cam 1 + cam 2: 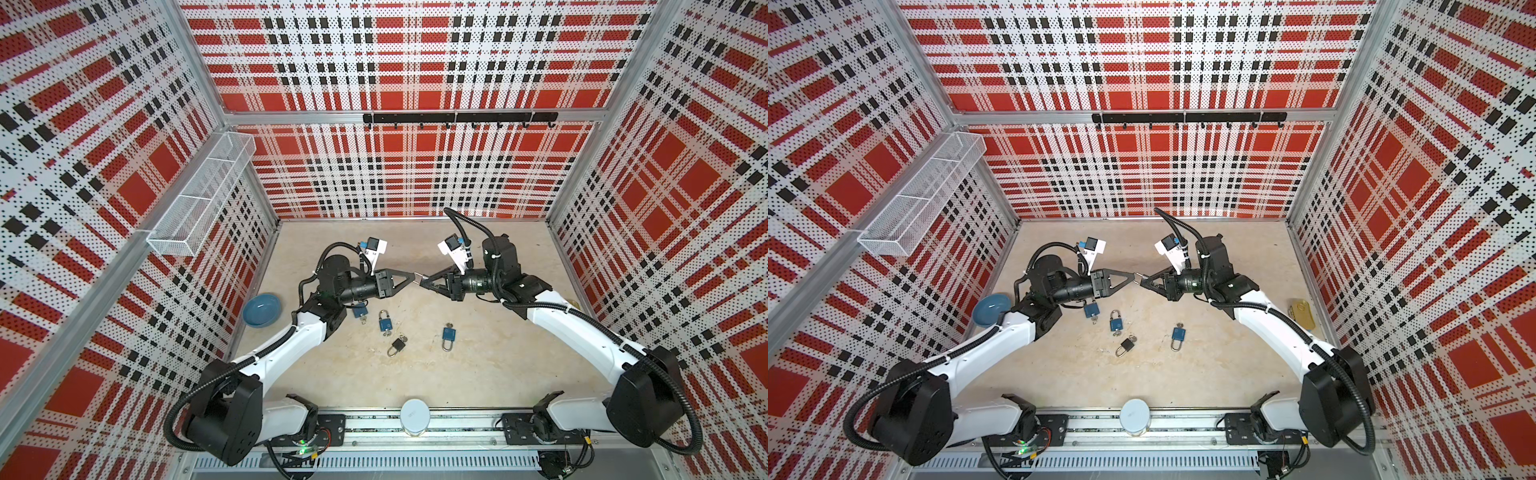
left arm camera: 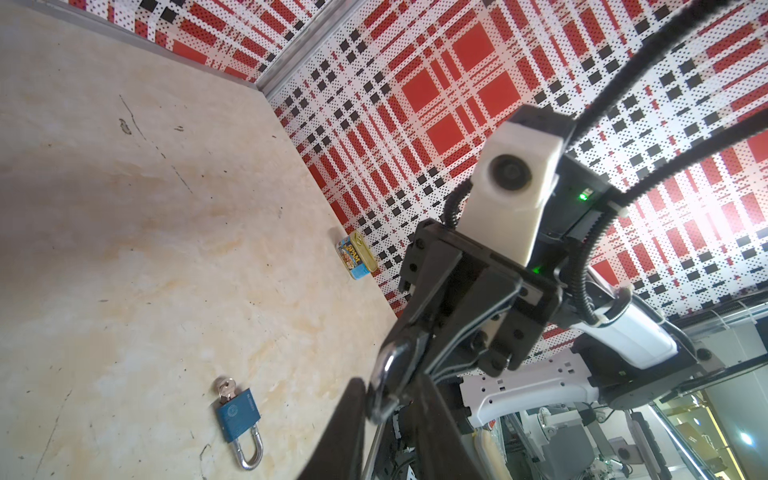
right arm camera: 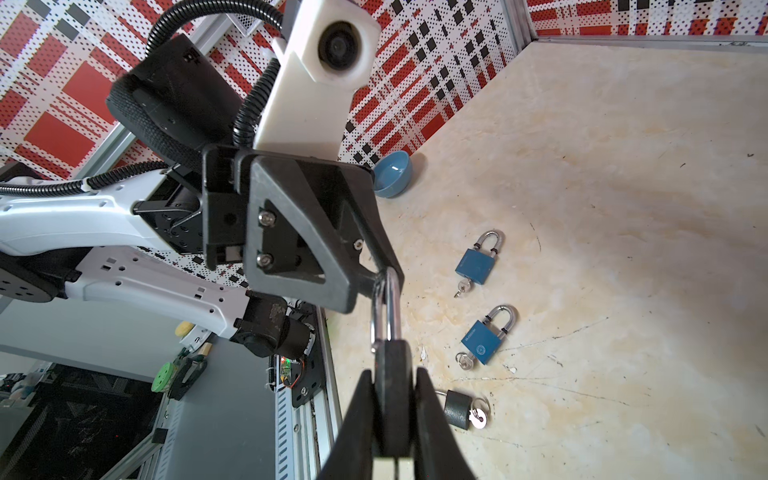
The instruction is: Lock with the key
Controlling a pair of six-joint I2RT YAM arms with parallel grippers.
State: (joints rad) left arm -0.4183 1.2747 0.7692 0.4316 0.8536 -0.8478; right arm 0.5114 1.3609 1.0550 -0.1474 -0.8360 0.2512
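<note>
Jaws of the right gripper [image 1: 424, 283] are pressed onto the flat body of a black metal padlock [image 3: 392, 388], while the left gripper [image 1: 412, 275] meets it tip to tip, its jaws still part open around that lock's silver steel shackle [image 3: 392, 309]. The lock hangs in the air between the two, above the middle of the pale stone-look tabletop [image 1: 478, 374], body toward the right arm and shackle toward the left. There are five padlocks in all: this held one, three blue-bodied padlocks [image 1: 385, 322] [image 1: 448, 334] [image 1: 1092, 309] and one smaller black padlock [image 1: 397, 345], the four lying loose on the tabletop in front of the grippers, each with a small silver key [image 3: 478, 415] in its base. Whether the held lock carries a key cannot be told. Both top views show the silver shackle between the tips; the right wrist view shows the grip on the body plainly. One round blue ceramic bowl [image 1: 262, 309] sits by the left wall. One yellow and blue Spam tin [image 2: 356, 259] by the right wall has its label readable only in the left wrist view.
</note>
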